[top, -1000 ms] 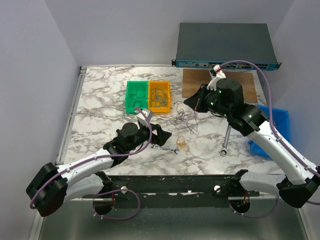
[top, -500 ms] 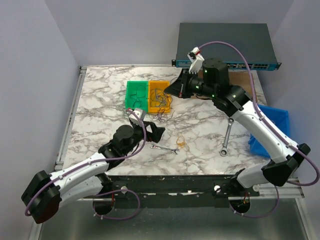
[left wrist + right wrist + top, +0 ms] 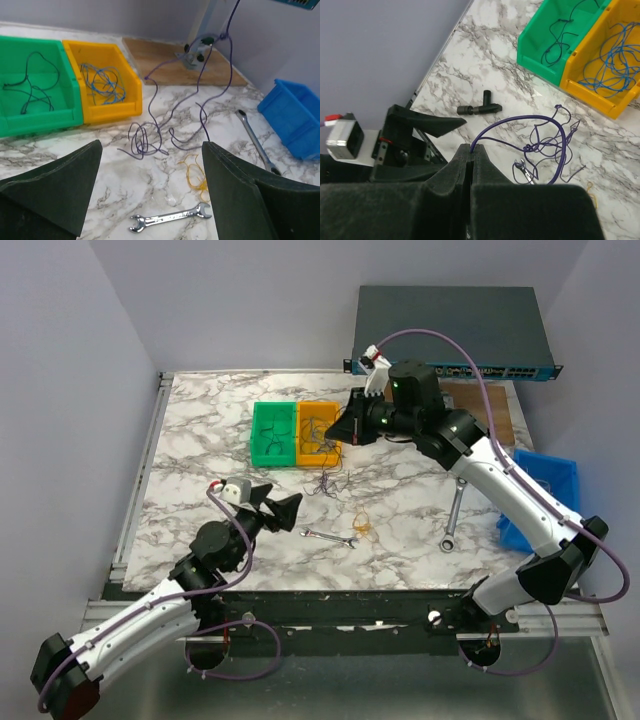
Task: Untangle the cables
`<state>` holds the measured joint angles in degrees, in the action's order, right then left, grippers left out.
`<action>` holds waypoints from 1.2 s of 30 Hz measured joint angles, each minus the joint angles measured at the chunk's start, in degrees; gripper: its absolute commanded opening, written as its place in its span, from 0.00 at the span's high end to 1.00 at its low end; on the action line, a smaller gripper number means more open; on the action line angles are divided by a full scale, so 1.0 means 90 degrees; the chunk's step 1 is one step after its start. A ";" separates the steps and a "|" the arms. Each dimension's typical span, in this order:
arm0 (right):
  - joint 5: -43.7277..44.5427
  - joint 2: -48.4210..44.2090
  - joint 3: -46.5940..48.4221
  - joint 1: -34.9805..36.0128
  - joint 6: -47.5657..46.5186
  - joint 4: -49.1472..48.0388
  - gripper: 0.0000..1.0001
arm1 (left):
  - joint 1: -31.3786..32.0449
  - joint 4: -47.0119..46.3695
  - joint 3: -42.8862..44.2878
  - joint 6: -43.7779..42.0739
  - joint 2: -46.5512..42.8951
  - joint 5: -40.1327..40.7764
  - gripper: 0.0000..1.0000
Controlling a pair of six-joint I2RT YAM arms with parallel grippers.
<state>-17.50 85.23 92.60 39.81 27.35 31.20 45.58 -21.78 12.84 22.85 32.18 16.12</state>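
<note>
My right gripper (image 3: 347, 430) is shut on one end of a thin purple cable (image 3: 540, 145), held up beside the yellow bin; its pads (image 3: 472, 148) pinch the strand. The cable hangs down, and its tangled loops (image 3: 141, 145) rest on the marble in front of the bins (image 3: 325, 480). A small yellow cable (image 3: 196, 175) lies apart from it on the table (image 3: 362, 525). My left gripper (image 3: 150, 195) is open and empty, raised over the near-left table (image 3: 280, 508), facing the loops from a distance.
The green bin (image 3: 272, 435) holds dark cables and the yellow bin (image 3: 320, 430) blue ones. A small wrench (image 3: 330, 538) lies close to the yellow cable, a long wrench (image 3: 453, 515) to the right. A blue bin (image 3: 545, 500), wooden board (image 3: 490, 405) and network switch (image 3: 450, 330) sit right and back.
My right gripper has carried the purple cable a little to the left, beside the yellow bin. My left arm has drawn back toward the near-left, jaws narrowing slightly.
</note>
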 measured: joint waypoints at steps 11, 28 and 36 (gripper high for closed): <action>-0.0529 -0.0015 -0.0452 0.0007 -0.0585 0.0279 0.99 | -0.0078 -0.0442 0.0097 -0.0804 0.0607 -0.0741 0.22; -0.1462 -0.0274 -0.0940 0.0461 -0.0544 0.0262 0.99 | -0.0083 -0.0911 0.0998 -0.1088 0.2582 -0.1426 0.55; -0.1384 -0.0284 -0.0945 0.0488 -0.0517 0.0211 0.99 | -0.0083 -0.0923 0.1411 -0.1086 0.3223 -0.1508 1.00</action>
<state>-29.95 82.67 84.09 44.21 22.70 33.10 44.84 -30.09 25.54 13.08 61.19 2.55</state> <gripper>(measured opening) 0.027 0.021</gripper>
